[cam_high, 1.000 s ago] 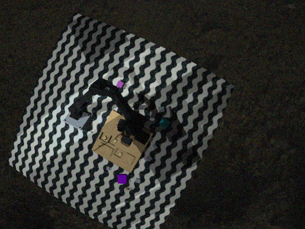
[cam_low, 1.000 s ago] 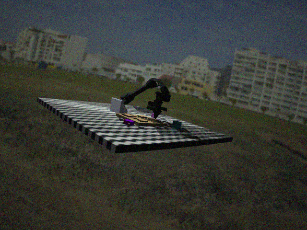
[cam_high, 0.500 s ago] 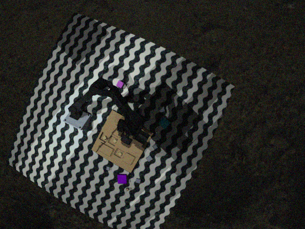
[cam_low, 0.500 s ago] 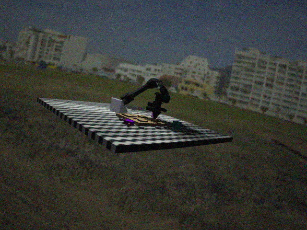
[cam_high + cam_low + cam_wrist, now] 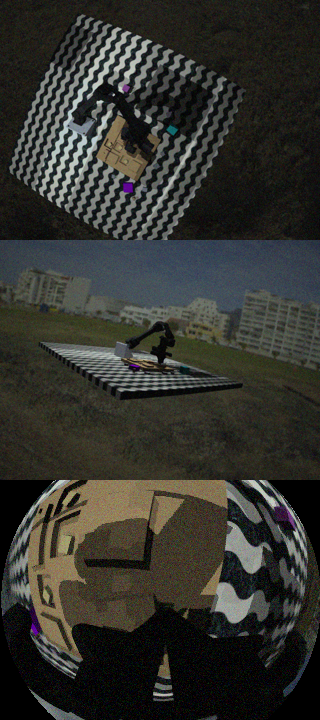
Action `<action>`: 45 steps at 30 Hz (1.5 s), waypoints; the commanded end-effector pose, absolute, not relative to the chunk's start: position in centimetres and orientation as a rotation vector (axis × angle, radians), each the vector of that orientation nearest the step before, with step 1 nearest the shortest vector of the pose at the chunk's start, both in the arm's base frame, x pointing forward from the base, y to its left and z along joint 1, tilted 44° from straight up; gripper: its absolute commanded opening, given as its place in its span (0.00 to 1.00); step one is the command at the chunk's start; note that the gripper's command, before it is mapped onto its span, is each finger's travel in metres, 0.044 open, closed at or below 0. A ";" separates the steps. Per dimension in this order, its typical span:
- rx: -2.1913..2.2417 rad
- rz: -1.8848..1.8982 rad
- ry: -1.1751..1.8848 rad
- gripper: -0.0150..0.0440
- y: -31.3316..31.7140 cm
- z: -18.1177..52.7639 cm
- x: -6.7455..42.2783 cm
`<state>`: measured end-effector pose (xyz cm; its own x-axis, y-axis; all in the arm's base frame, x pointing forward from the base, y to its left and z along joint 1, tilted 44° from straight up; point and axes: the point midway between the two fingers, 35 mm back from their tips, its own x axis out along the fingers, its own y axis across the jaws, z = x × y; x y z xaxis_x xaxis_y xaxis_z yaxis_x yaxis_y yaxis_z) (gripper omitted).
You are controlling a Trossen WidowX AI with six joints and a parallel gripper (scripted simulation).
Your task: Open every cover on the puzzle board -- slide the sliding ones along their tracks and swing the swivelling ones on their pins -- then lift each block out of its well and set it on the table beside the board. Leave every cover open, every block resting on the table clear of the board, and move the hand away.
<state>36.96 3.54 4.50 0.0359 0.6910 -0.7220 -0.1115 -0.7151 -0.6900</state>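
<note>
Wavy-striped table [image 5: 64, 144] bearing board [image 5: 113, 152], blocks [image 5: 127, 187]

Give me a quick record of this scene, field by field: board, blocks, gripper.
board: tan puzzle board on the wavy-striped table
blocks on table: teal block off the board's far side; purple block off its near corner; smaller purple block near the arm
gripper: gripper shut, holding nothing, low over the board
gripper contact with board: cannot tell
covers: state too dim to tell
</note>
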 end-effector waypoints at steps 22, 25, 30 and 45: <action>-1.721 1.753 -0.587 0.25 1.8 2.4 36.4; -1.721 1.753 -0.587 0.25 1.5 2.2 36.4; -1.722 1.753 -0.587 0.25 1.0 1.7 36.5; -1.722 1.753 -0.586 0.25 -0.1 0.7 36.9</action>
<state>36.67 0.19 1.04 0.0290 0.6911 -0.7222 -0.1180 -0.7150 -0.6890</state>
